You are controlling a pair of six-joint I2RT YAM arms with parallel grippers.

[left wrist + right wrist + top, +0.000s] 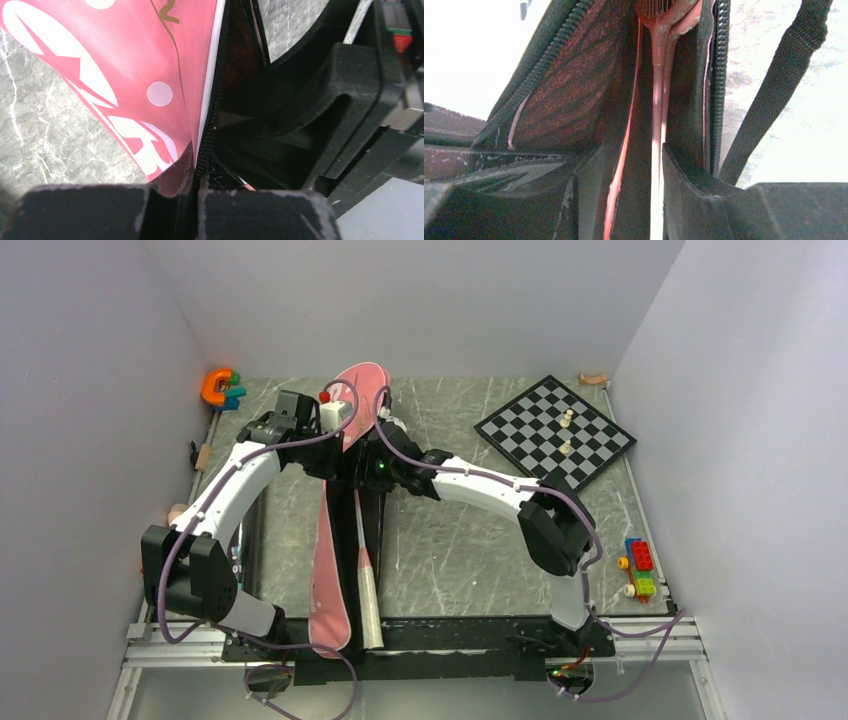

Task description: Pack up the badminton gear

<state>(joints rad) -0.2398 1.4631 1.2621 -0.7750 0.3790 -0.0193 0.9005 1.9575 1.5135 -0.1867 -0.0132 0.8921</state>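
The pink racket bag [328, 585] lies lengthwise from the near edge to the back, with its far flap lifted. My left gripper [347, 435] is shut on that flap's zipper edge [204, 150], with the bag's lettered pink outside [125, 65] to its left. A racket's white handle [368, 590] sticks out toward the near edge. My right gripper [378, 468] is inside the bag mouth. In the right wrist view it [631, 195] stands open, and two pink racket shafts [659, 75] run between the fingers, close to the right one. The bag's black strap [774, 90] hangs at the right.
A black-and-white chessboard [555, 430] with pale pieces sits at the back right. An orange C-shaped toy [217, 387] is in the back left corner. A coloured brick toy [638, 568] lies by the right edge, and a small wooden piece [593, 378] sits at the back.
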